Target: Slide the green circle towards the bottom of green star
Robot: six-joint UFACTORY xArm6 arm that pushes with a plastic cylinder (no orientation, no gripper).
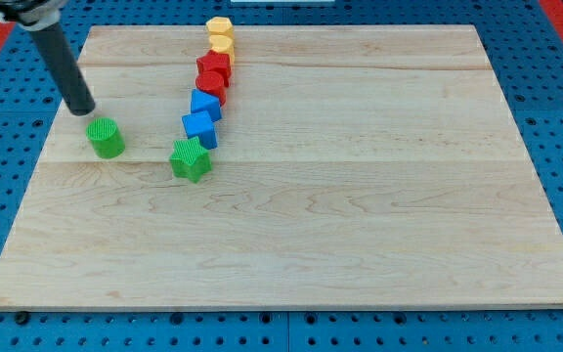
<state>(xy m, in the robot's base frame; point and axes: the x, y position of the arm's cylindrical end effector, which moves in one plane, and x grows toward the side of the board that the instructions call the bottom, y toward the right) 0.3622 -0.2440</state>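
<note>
The green circle (pixel 106 137) stands on the wooden board at the view's left. The green star (pixel 192 158) lies to its right and slightly lower, a clear gap between them. My tip (pixel 83 108) is just up and left of the green circle, close to its upper left edge; whether it touches I cannot tell. The dark rod leans up toward the view's top left corner.
A chain of blocks runs up from the green star: two blue blocks (pixel 201 127) (pixel 206 104), two red blocks (pixel 211 84) (pixel 214 66), and two yellow blocks (pixel 222 46) (pixel 220 27) near the board's top edge. The board's left edge (pixel 55 127) is near the circle.
</note>
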